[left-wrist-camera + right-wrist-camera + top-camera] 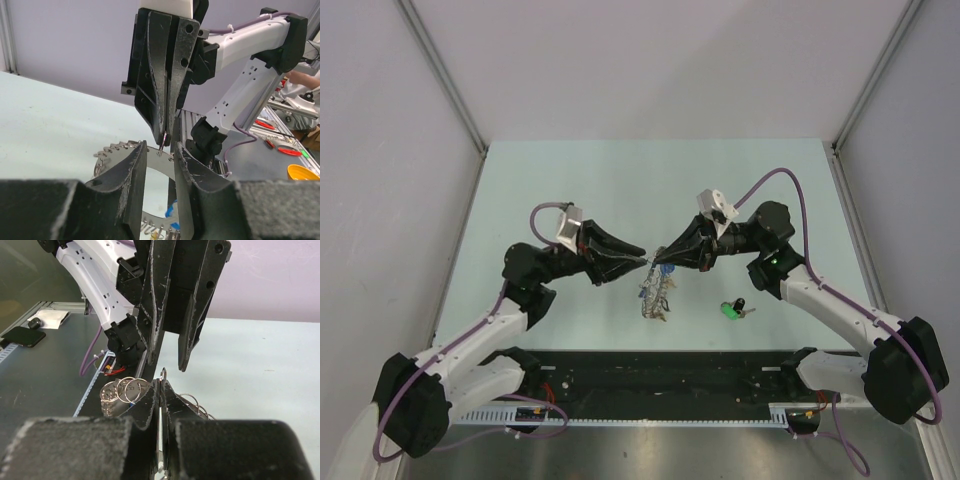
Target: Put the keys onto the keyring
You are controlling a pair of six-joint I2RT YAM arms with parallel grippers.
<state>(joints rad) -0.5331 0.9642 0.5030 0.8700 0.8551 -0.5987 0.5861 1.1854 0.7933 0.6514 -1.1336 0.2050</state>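
keyring (656, 296) in clenched right hand (658, 263), released left hand (644, 260) opposite, green key (729, 311) near on table (620, 190)

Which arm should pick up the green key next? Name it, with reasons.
Likely right. The right fingers are shut on a loop of the keyring, holding it; the left fingers are open and empty. The green key lies on the right arm's side, so right can reach it once left has taken the keyring.

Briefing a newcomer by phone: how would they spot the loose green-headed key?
On the pale table, find the keyring where the two arms meet. To its right lies the green-headed key, apart from the ring: the only bright green thing.
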